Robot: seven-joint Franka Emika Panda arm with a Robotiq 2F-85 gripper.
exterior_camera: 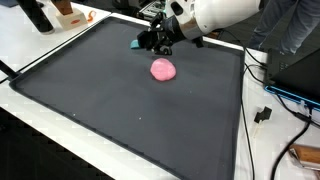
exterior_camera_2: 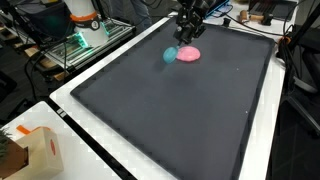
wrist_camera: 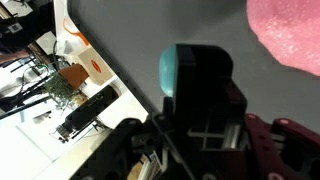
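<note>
Black claw [exterior_camera: 158, 41]: low over the far part of the dark mat [exterior_camera: 120, 110]. Whether it is apart or together cannot be told, as the wrist view shows one black finger [wrist_camera: 203, 78] end-on. Teal object [wrist_camera: 168, 68]: small, rounded, smooth; peeks out just beside that finger, contact unclear. Pink lump [exterior_camera_2: 188, 54]: soft, grainy, flattish; lies on the mat just beside the teal object, near the claw.

Black mat [exterior_camera_2: 170, 120] covers a white table [exterior_camera_2: 75, 128]. Pink lump [exterior_camera_2: 189, 54] lies near the mat's far edge, with a teal object [exterior_camera_2: 169, 55] just beside it. Gripper [exterior_camera_2: 185, 40] hangs over both, jaw position unclear. Cardboard box [exterior_camera_2: 28, 150] stands at the table's near corner.
</note>
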